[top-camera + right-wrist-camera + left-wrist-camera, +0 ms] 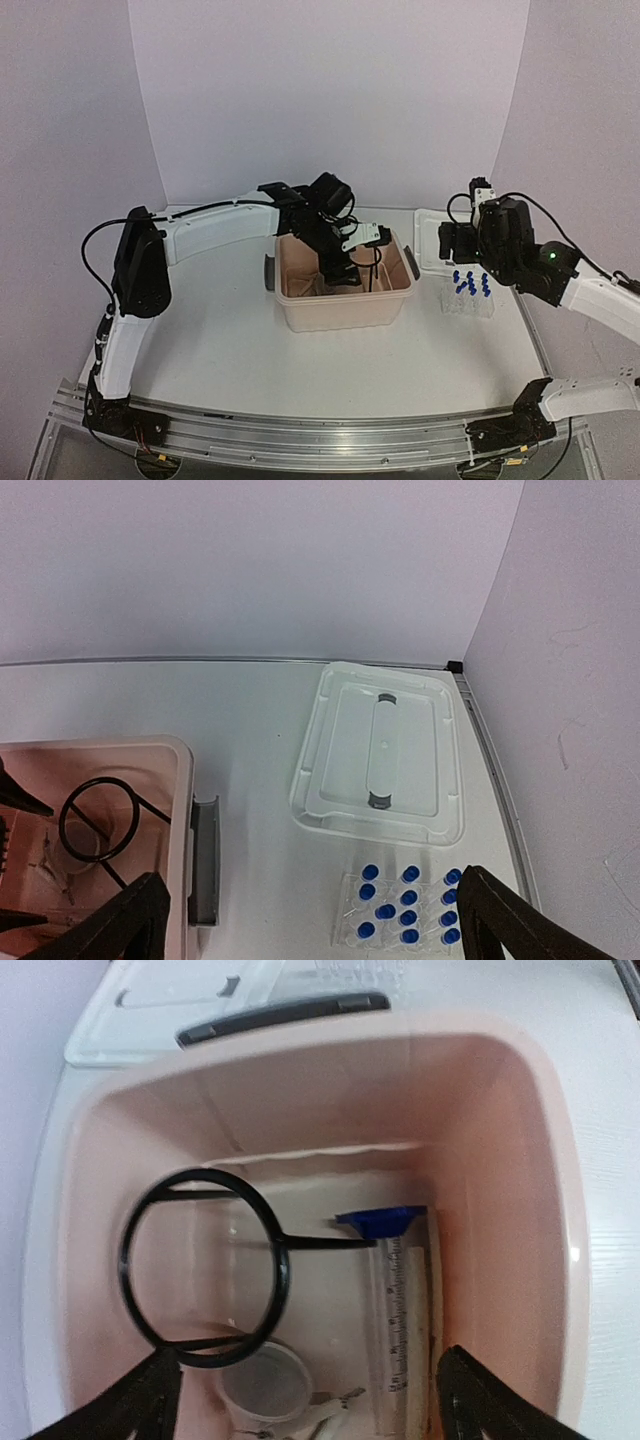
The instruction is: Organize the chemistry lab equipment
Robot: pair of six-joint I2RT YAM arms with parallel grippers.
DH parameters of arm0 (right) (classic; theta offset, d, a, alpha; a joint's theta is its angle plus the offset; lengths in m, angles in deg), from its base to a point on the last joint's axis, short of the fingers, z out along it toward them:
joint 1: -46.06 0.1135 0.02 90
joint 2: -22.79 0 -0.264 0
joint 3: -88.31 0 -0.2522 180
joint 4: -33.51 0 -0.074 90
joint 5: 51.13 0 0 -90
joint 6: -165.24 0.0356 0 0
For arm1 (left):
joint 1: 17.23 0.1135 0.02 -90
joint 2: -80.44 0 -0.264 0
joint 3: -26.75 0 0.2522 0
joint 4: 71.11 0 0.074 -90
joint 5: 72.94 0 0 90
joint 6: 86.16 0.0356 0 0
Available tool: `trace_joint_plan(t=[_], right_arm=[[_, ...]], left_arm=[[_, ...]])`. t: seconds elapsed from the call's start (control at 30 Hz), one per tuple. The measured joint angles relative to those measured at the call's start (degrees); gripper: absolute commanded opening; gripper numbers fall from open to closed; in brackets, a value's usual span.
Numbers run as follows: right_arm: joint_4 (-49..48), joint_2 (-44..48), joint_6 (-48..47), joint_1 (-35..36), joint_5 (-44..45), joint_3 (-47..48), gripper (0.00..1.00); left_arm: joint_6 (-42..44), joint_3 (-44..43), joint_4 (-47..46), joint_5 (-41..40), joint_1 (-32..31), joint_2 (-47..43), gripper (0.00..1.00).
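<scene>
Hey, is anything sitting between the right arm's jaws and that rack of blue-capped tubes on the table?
Nothing visible does. The right arm's jaws stand open above the tube rack, and nothing covers its blue-capped tubes. The white lid lies beyond the rack, out of the way.

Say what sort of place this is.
Likely a robot test bench staged for lab tidying: white backdrop walls, a rack of blue-capped tubes, a tub holding a black wire ring stand.

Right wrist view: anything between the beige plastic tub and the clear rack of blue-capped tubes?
Bare white table only, from the beige plastic tub's grey handle to the clear tube rack; right wrist view shows it.
</scene>
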Motion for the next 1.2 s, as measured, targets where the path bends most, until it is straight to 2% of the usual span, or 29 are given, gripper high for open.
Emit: trace_joint_plan(t=[0.17,0.33,0.57,0.8,1.0,1.07,1.13,1.2], right_arm=[[1.91,-7.95,0.40,-5.35,-3.27,7.92,0.98],[5.21,-19.25,1.74,-17.30,-12.94,18.79,0.96],[11.06,-36.88,3.28,-35.02,-28.88,32.13,0.91],[13.72,-53.74,3.20,-45.97,-37.87,42.41,0.83],[15.11,-65.03,3.24,-50.46,-41.91,49.41,0.70],[15.35,-67.69,3.07,-51.21,-42.99,50.66,0.64],[15.62,-70.15,2.87,-51.74,-44.22,51.76,0.51],[15.88,-72.51,2.33,-51.91,-45.65,52.90,0.46]], left_arm=[[-4.14,2.75,-7.47,-1.56,0.01,-6.82,1.00],[-11.88,11.42,-17.58,-6.88,-0.14,-17.38,1.00],[-30.73,30.21,-32.21,-24.97,1.01,-32.83,1.00],[-46.50,46.74,-34.81,-32.46,8.12,-42.71,1.00],[-54.63,51.48,-34.23,-33.88,9.09,-43.94,1.00],[-56.55,51.58,-33.26,-34.23,9.18,-43.90,1.00],[-57.73,51.57,-33.09,-34.45,9.21,-43.67,1.00],[-58.83,51.56,-32.93,-34.69,9.29,-43.09,1.00]])
